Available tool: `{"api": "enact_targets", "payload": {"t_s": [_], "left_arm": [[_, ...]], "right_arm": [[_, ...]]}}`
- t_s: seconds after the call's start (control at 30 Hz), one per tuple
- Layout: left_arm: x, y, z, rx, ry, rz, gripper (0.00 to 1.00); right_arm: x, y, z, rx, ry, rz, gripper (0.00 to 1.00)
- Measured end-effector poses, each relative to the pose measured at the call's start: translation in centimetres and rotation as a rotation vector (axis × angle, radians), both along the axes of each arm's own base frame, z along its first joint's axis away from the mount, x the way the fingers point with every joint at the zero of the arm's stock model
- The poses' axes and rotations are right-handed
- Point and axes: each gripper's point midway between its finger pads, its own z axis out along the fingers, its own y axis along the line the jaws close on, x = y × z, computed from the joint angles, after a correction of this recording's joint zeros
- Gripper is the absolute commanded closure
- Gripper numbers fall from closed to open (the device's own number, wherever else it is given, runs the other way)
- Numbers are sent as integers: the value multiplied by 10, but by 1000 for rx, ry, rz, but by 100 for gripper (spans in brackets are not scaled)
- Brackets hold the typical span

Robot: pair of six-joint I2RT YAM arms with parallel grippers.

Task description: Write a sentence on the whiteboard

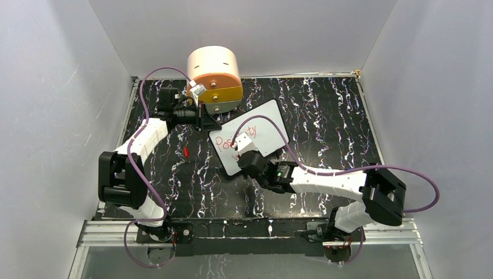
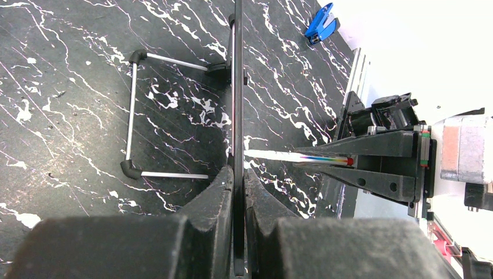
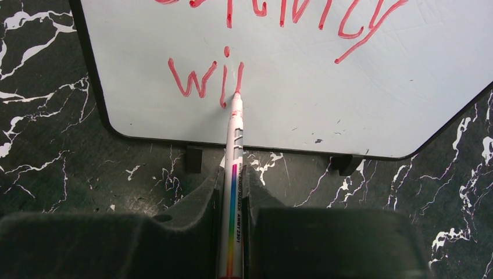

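The whiteboard (image 1: 268,125) stands tilted on the marbled table. In the left wrist view I see it edge-on (image 2: 238,87). My left gripper (image 1: 204,121) (image 2: 238,174) is shut on its left edge. My right gripper (image 1: 249,152) (image 3: 234,186) is shut on a white marker (image 3: 234,139) with a rainbow stripe. The marker's red tip touches the board. The sentence (image 3: 203,81) is red lettering. The lower line reads "wi" plus a fresh stroke at the tip, and the upper line is cut off above. In the top view (image 1: 224,141) my right gripper hides the middle of the upper line.
A round cream-and-orange drawer unit (image 1: 214,72) stands at the back, left of the board. A small red cap (image 1: 186,152) lies on the table near my left arm. A wire stand (image 2: 135,110) props the board from behind. A blue clip (image 2: 321,22) lies further off.
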Motion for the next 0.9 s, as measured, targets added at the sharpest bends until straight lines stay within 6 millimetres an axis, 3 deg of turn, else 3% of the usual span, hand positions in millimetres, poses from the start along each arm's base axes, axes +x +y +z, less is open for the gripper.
{"api": "enact_targets", "payload": {"t_s": [0.9], "left_arm": [[0,0,0,0,0,0,100]], "right_arm": [[13,2,14,36,-70,-41,100]]}}
